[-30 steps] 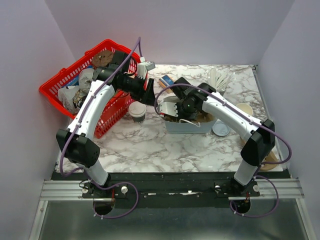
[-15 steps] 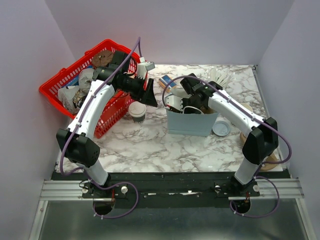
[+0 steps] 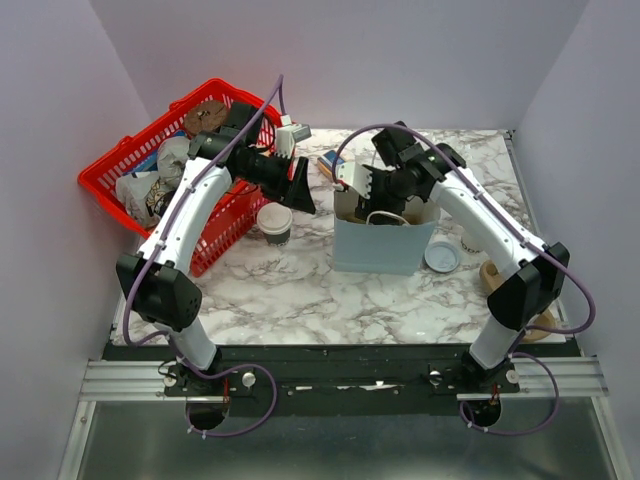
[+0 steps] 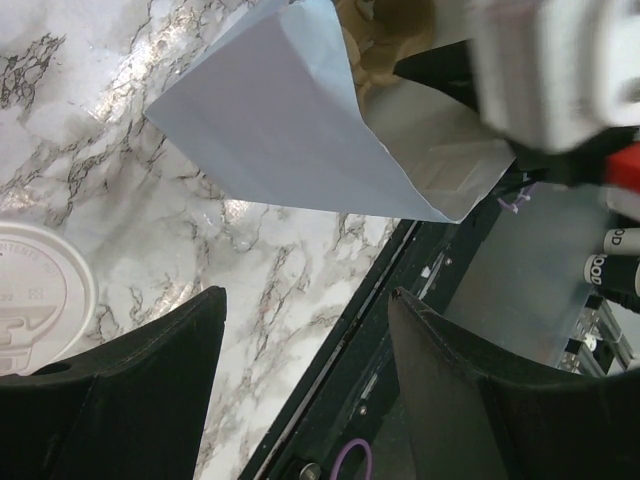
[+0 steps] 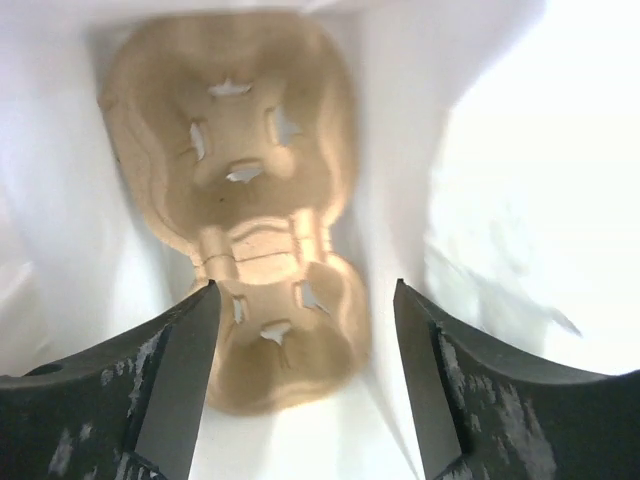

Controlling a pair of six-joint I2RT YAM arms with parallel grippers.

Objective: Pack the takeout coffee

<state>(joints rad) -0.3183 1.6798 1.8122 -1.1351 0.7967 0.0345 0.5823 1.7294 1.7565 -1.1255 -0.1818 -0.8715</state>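
Overhead and wrist views of the packing station. The left gripper point(image 4: 305, 300) hangs over the marble table point(image 3: 300, 290) with its fingers point(image 4: 140, 400) spread wide and nothing between them; only bare marble and the table's near edge show in the gap.

The takeout coffee point(image 3: 275, 222), a dark cup under a round white lid, stands upright on the table. It lies outside the left gripper's fingers, just beside the outer face of one of them. In the left wrist view only part of its lid point(image 4: 35, 290) appears, at the frame's left edge.

Beyond the left gripper's fingertips stands a pale paper bag point(image 3: 380, 250), upright and open at the top.

The right gripper point(image 5: 305, 290) is poised over the bag's mouth, pointing down into it. Its fingers point(image 5: 170, 390) are set wide apart and grip nothing. Below them, at the bottom of the bag, lies a brown moulded-pulp cup carrier point(image 5: 250, 200), clear of both fingertips.

A red basket point(image 3: 110, 190) sits on the far side of the left arm, and a loose lid point(image 3: 441, 257) lies just beside the bag.
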